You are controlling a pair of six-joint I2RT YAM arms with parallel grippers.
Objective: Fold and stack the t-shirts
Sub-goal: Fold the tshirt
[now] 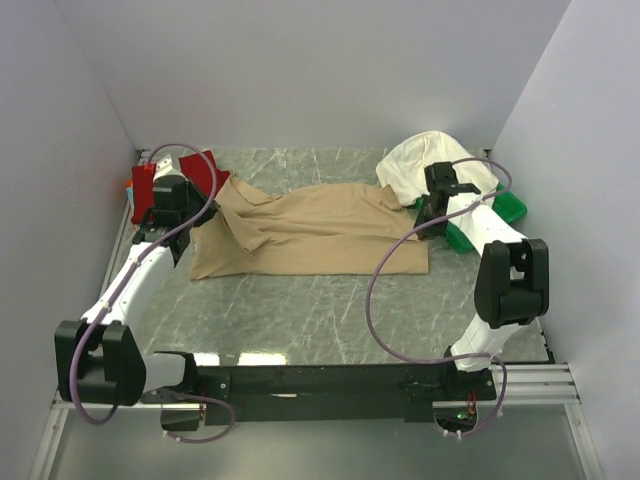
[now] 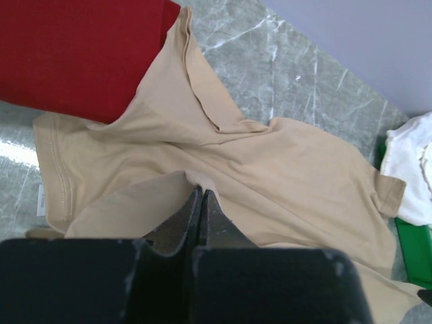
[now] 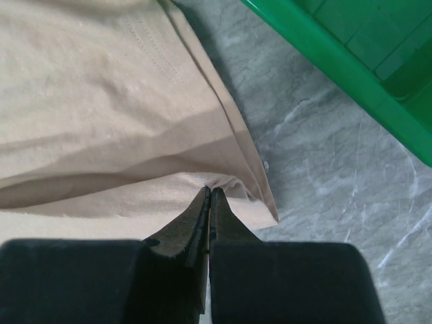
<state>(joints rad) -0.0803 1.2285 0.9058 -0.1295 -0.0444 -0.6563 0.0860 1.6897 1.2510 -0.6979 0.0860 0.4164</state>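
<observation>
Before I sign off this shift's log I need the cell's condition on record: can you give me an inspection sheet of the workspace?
Surface: grey marbled table, glossy.
Job's things: tan t-shirt spread across the middle; red t-shirt far left, touching it; white t-shirt bunched far right.
Clutter: green tray partly under the white t-shirt.
Grippers: left gripper and right gripper, fingers shut on the tan t-shirt at opposite ends.
Cables: a purple cable loops off each arm.
Surroundings: plain pale walls on three sides.
</observation>
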